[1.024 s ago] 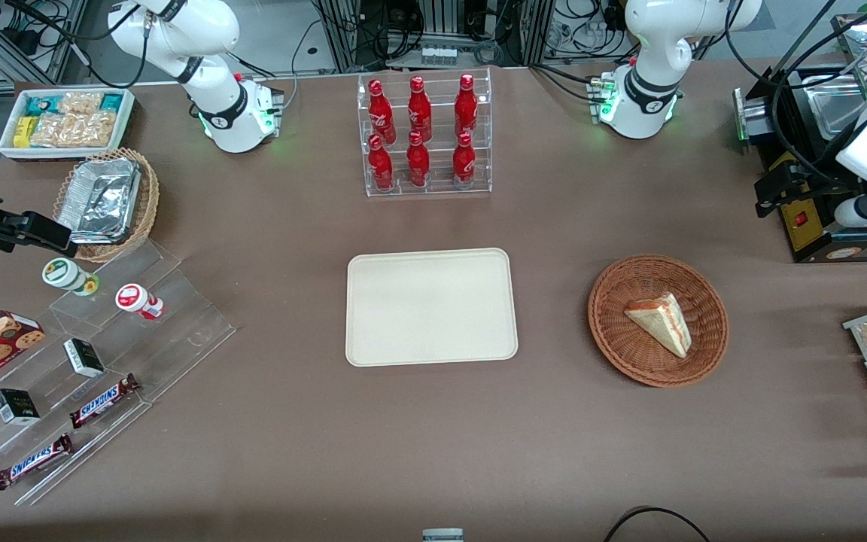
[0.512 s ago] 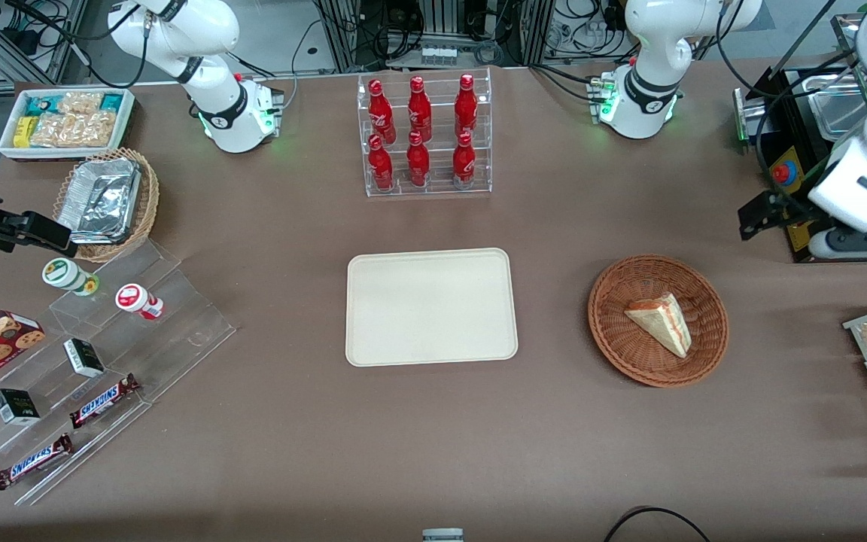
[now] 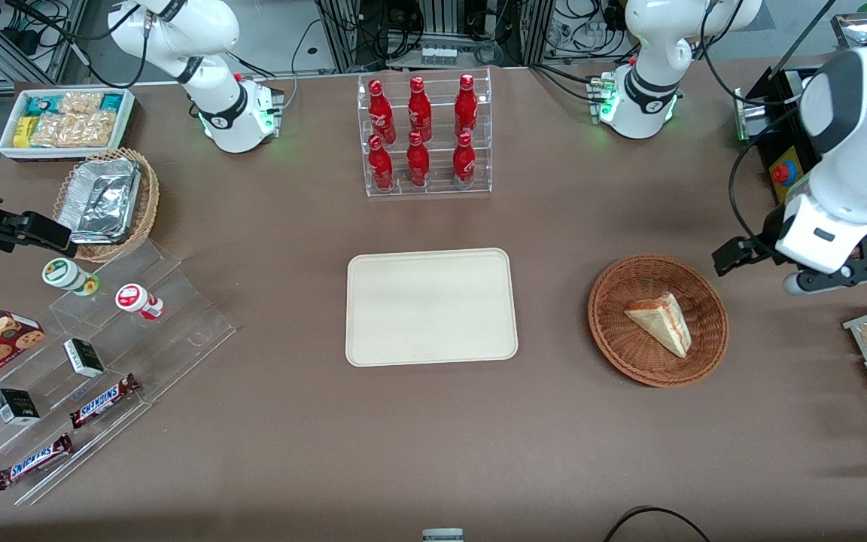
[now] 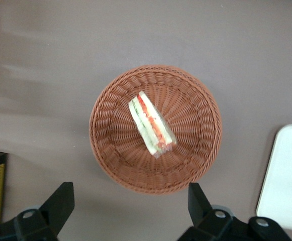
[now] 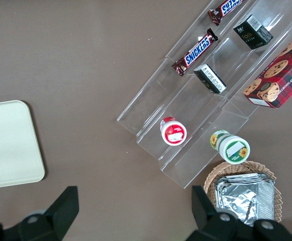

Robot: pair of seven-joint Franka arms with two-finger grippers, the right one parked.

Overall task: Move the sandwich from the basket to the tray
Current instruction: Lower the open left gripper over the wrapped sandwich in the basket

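Stage: approach | sandwich (image 4: 152, 124) lying in basket (image 4: 196, 160), tray (image 3: 431, 306) bare beside it | gripper (image 4: 130, 198) above basket's rim, jaws spread wide, holding nothing | Risk: a fingertip could catch the wicker, or squash the soft bread.

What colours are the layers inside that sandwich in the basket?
Red and green between pale cream bread on the sandwich; the left wrist view shows it best, the open gripper hanging above.
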